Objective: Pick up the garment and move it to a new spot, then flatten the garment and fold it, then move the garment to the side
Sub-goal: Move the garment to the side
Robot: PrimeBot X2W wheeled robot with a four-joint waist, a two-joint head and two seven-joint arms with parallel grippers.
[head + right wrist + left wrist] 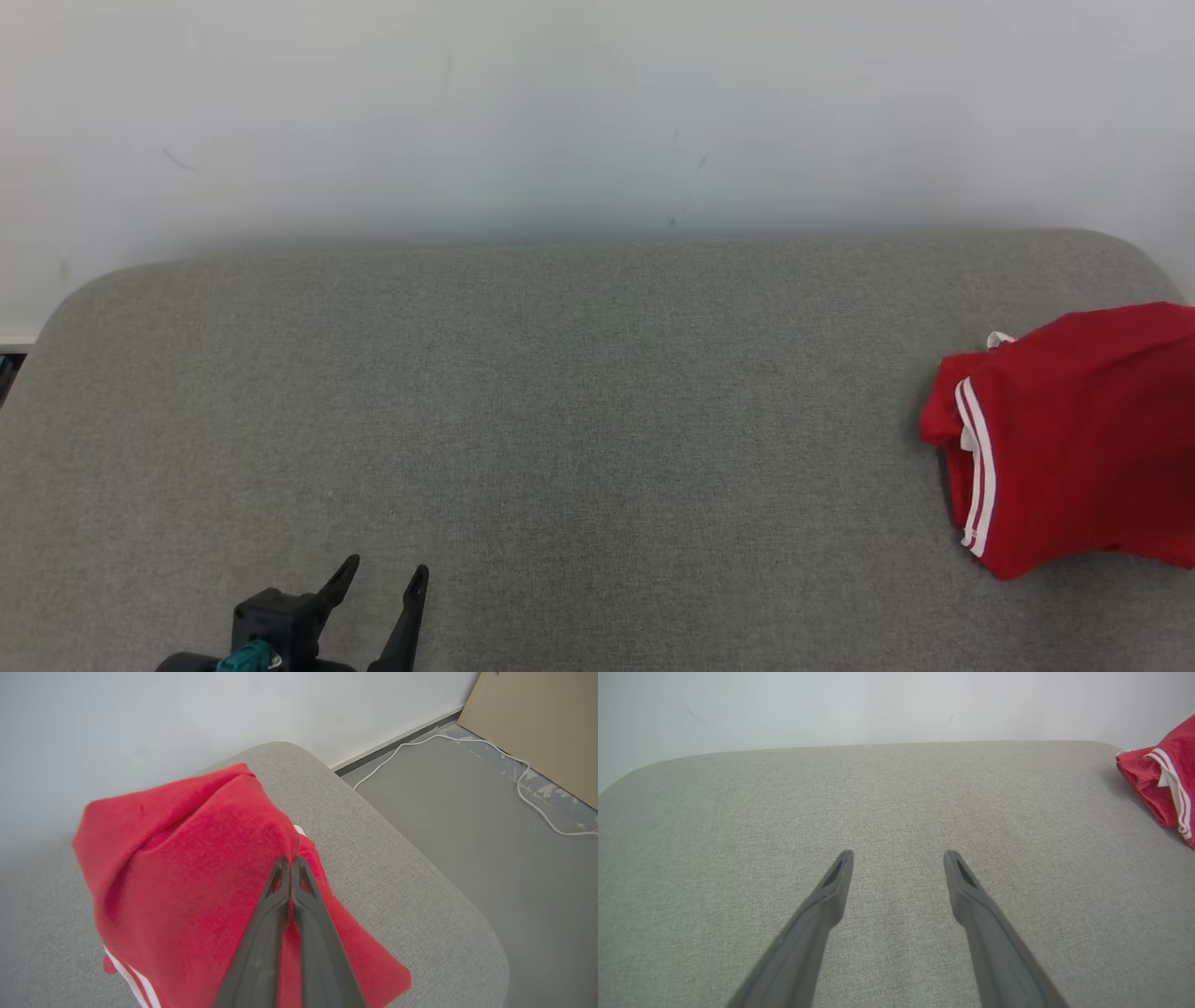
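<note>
Left hand sat low at near-left of grey fabric counter, fingers spread wide, held nothing. Red garment with white stripes lay bunched at counter's right end, tented upward. Right hand had fingers pressed together, pinching red cloth at peak.

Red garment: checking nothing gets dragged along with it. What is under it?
The red garment rests on the grey upholstered surface, which shows beside it. Anything beneath the cloth itself is covered and cannot be seen.
</note>
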